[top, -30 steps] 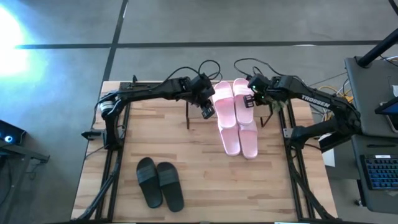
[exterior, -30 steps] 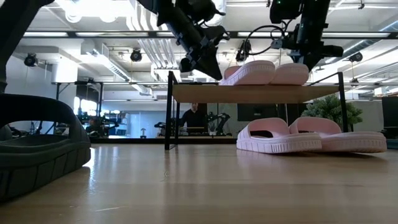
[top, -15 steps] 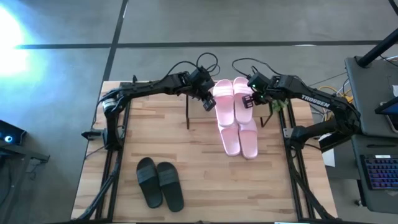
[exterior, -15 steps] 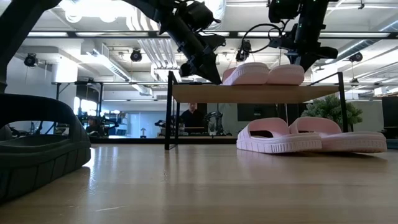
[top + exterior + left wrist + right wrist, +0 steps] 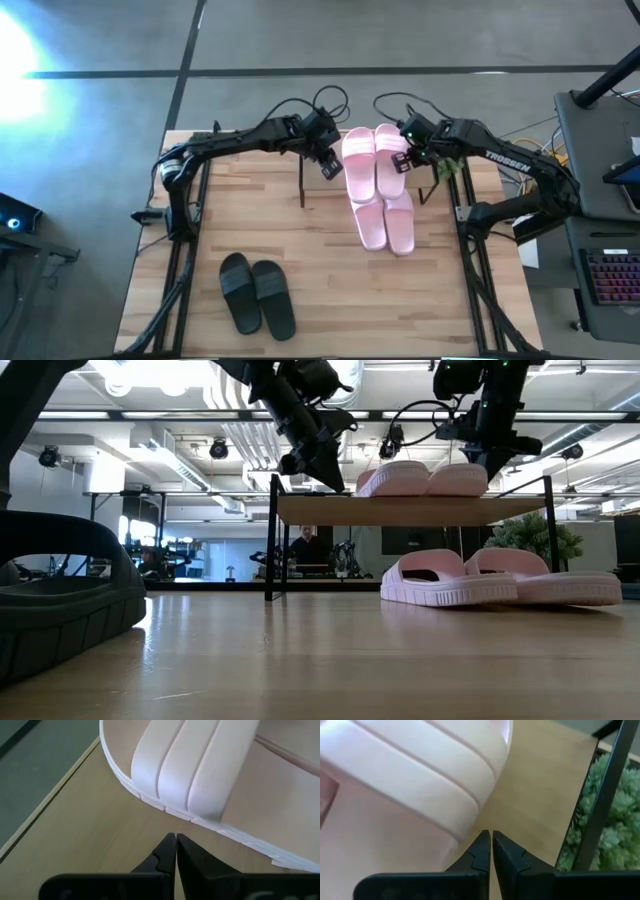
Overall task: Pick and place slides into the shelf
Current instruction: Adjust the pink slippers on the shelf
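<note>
Six slides are in view, in three pairs. One pale pink pair (image 5: 375, 156) with wide ribbed straps lies side by side on the light-wood top board of the low black-legged shelf (image 5: 400, 510), toward its right half. A second pale pink pair (image 5: 386, 222) rests on the wooden table (image 5: 330, 290) just in front of the shelf, partly under it, likely staged for the lower level or for the free left part of the board. The black pair (image 5: 257, 292) lies well apart at the near left of the table, not yet handled.

The left gripper (image 5: 331, 165) hangs above the board just beside the left pink slide; its wrist view shows the fingers (image 5: 167, 851) pressed together, holding nothing, with the slide's edge just ahead. The right gripper (image 5: 404, 160) hovers at the right slide's outer side, fingers (image 5: 483, 847) likewise closed and empty. With closed fingers flanking the pair, both arms seem placed to nudge or square the slides on the board rather than to grasp them. By this judgement, one pair is shelved and two remain.
</note>
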